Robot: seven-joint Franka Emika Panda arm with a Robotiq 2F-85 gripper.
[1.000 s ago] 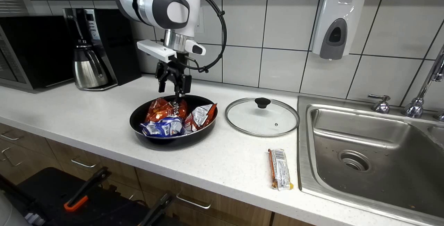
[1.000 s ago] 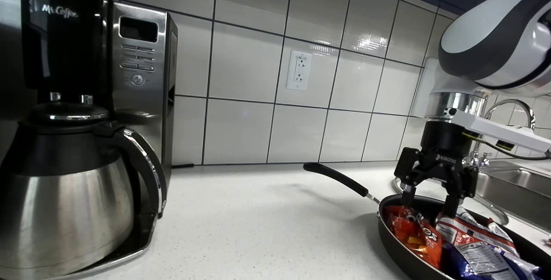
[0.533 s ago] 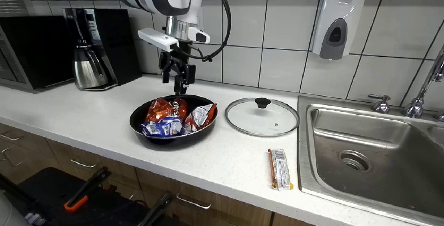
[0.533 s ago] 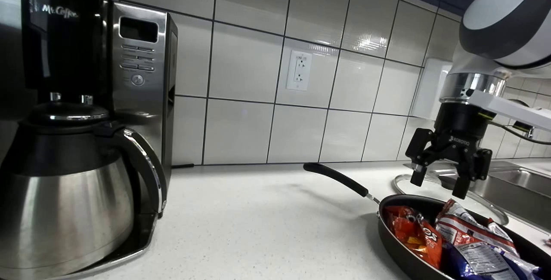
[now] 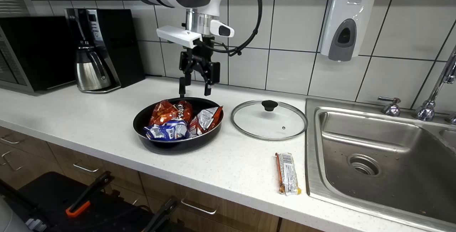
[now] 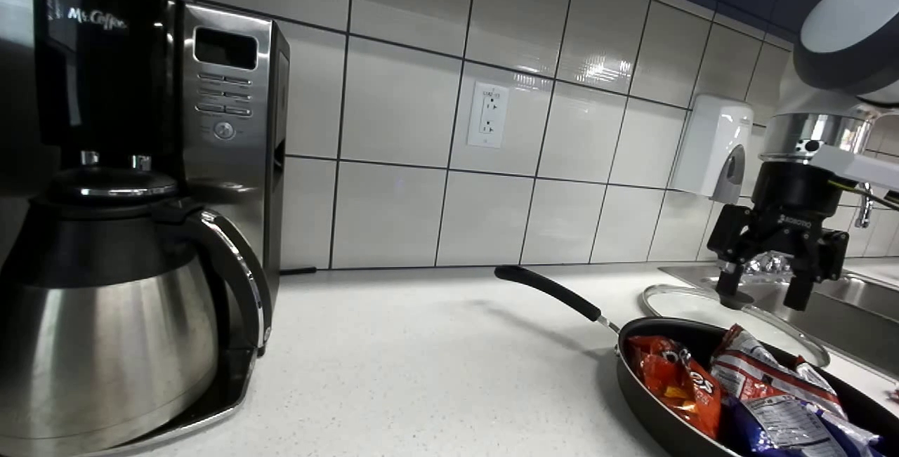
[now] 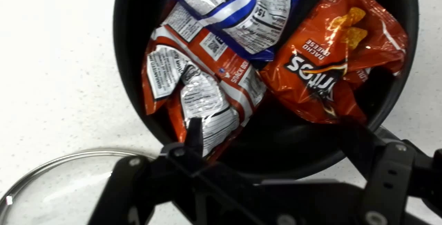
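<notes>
My gripper (image 5: 195, 88) hangs open above the back of the black frying pan (image 5: 174, 149), with nothing between its fingers. Its spread fingers also show in an exterior view, with the gripper (image 6: 765, 297) higher than the pan's rim. Inside the pan lie an orange-red Doritos bag (image 7: 310, 62), a blue and white bag (image 7: 238, 10) and a red and white bag (image 7: 214, 93) turned label side up. In the wrist view, one finger (image 7: 195, 133) overlaps the red and white bag, while the other reaches toward the Doritos bag; both appear apart from the bags.
A glass lid (image 5: 269, 121) with a black knob lies beside the pan, near the steel sink (image 5: 363, 143). One wrapped bar (image 5: 288, 173) rests toward the counter's front. The pan's handle (image 6: 551, 292) points toward the tiled wall. A coffee maker (image 6: 232, 127) stands farther along.
Out of the pan, my gripper has risen from beside the Doritos bag and shifted toward the lid side. Its jaws have stayed open. The bags, pan and lid have kept their places.
</notes>
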